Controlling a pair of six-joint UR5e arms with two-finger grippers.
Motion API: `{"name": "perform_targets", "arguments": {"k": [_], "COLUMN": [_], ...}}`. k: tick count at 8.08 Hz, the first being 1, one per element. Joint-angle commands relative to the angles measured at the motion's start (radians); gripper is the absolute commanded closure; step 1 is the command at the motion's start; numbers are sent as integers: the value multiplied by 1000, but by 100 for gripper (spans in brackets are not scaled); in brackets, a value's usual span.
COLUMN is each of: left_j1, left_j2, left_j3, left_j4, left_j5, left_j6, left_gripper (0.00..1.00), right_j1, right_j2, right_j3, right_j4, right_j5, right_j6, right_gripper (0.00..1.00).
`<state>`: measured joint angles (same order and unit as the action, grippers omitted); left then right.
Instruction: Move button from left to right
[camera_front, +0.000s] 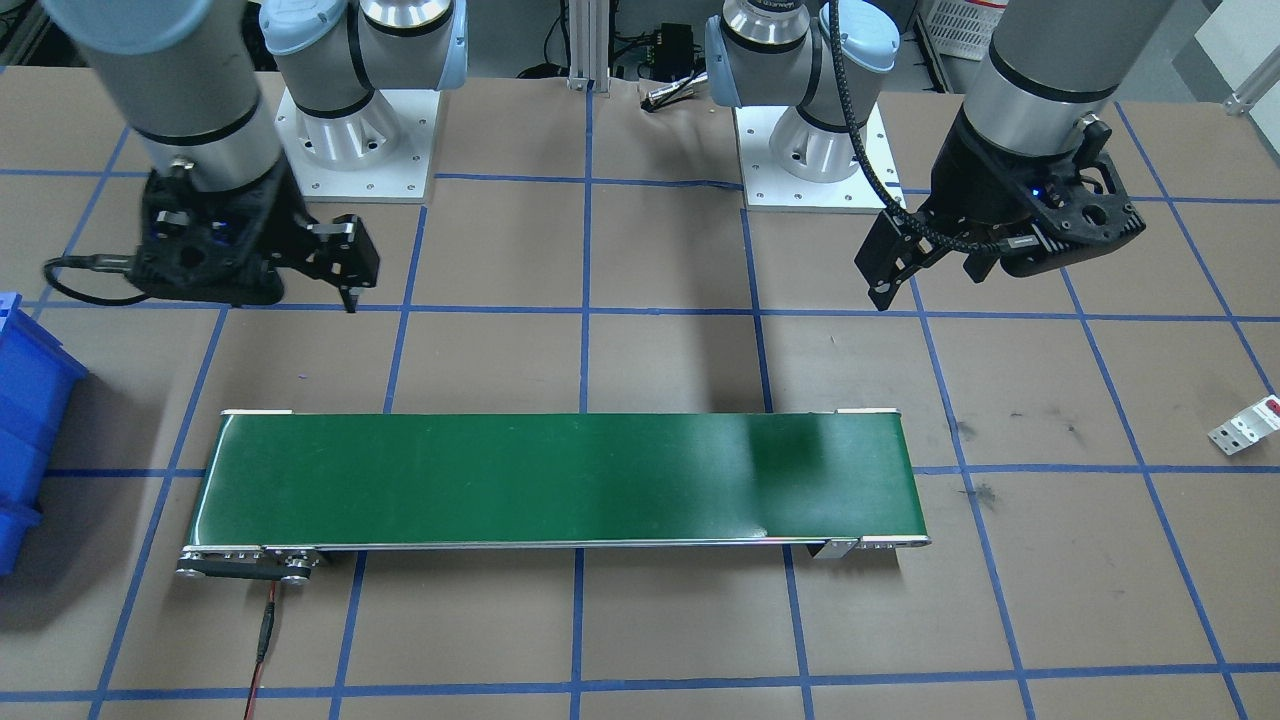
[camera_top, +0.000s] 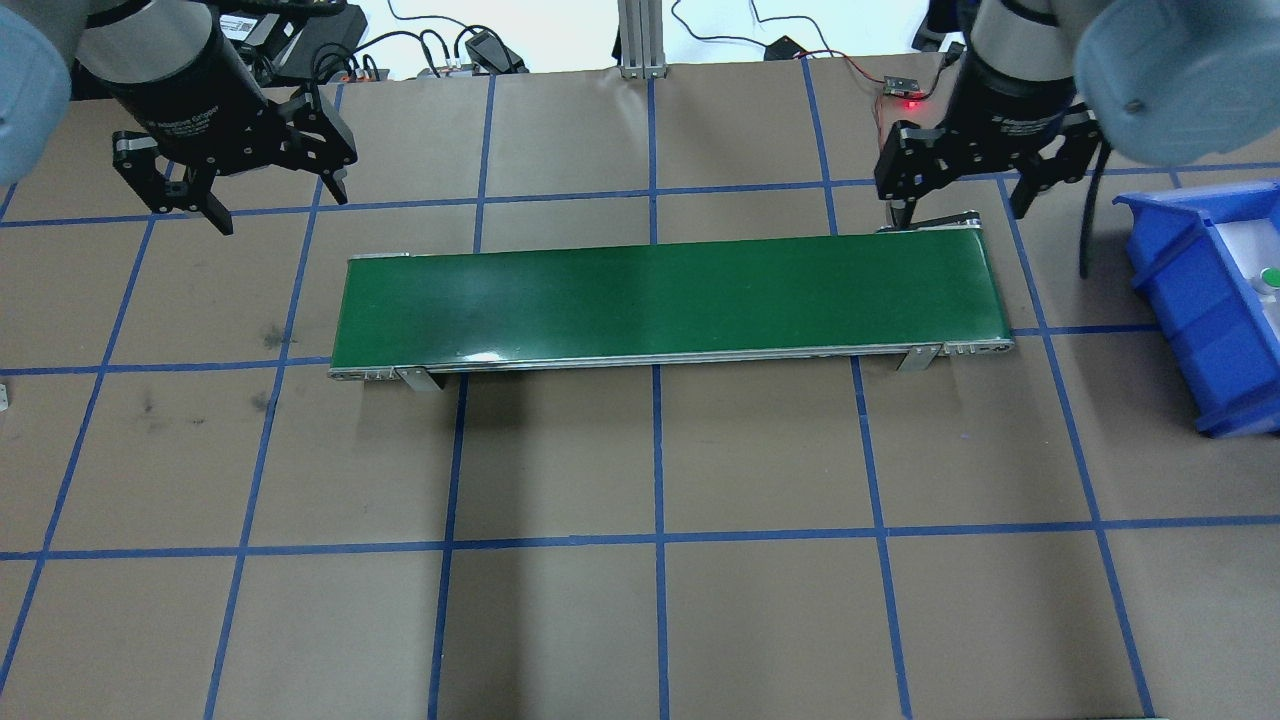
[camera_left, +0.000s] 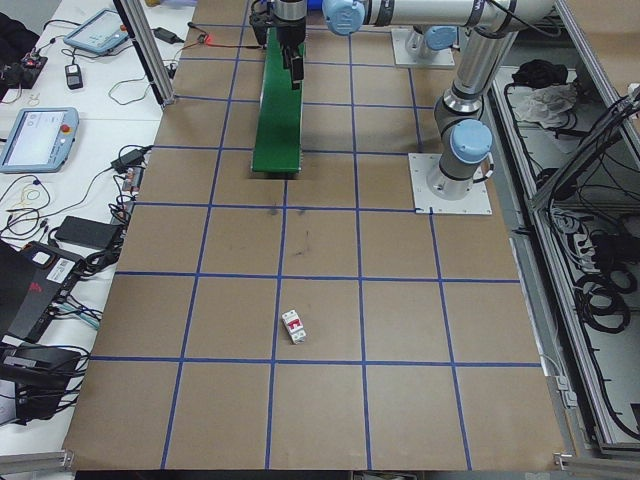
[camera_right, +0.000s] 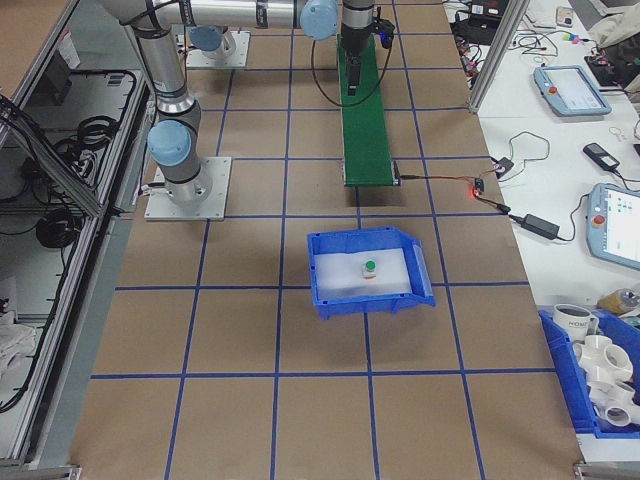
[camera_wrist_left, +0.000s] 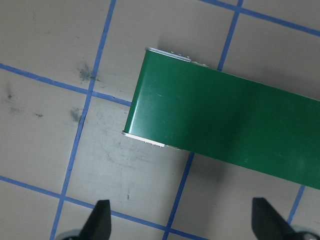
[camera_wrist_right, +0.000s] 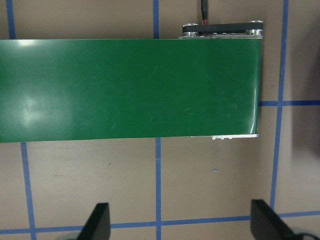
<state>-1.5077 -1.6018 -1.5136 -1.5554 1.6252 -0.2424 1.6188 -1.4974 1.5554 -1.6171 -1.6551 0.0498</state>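
Observation:
The button (camera_right: 369, 268), with its round green cap up, sits inside the blue bin (camera_right: 370, 301) at the table's right end; its cap also shows at the overhead view's right edge (camera_top: 1271, 278). My left gripper (camera_top: 280, 210) hangs open and empty above the table, just behind the left end of the green conveyor belt (camera_top: 660, 300). In the left wrist view the left gripper (camera_wrist_left: 182, 225) has bare table between its fingertips. My right gripper (camera_top: 960, 210) is open and empty over the belt's right end, and the right gripper (camera_wrist_right: 180, 222) holds nothing.
A white rectangular block with a red mark (camera_front: 1245, 425) lies on the table far out to the robot's left (camera_left: 294, 326). The belt's motor end and red cable (camera_front: 262, 640) are at the right end. Blue tape lines grid the brown table.

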Motion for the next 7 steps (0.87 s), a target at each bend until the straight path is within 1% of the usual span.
{"name": "perform_targets", "arguments": {"k": [1,3,4,5,6,7], "left_j1": [0,1,1,1,1,1], "left_j2": [0,-1,-1,-1,-1,-1], "left_j3": [0,-2,-2,-2,-2,-2], "left_j4": [1,1,1,1,1,1], "left_j5": [1,1,1,1,1,1], "left_j6": [0,0,0,0,0,0], "left_gripper": [0,0,0,0,0,0], "right_j1": [32,33,32,32,32,32], "right_j2": [0,-1,3,3,3,5], "right_j3": [0,-8,-12,-12,-12,-12], "right_j4": [-4,-10,-15,-50,-69,-55], "right_j5": [5,24,111,132,120,109], "right_j6": [10,13,18,12,12,10], "right_gripper": [0,0,0,0,0,0]}}
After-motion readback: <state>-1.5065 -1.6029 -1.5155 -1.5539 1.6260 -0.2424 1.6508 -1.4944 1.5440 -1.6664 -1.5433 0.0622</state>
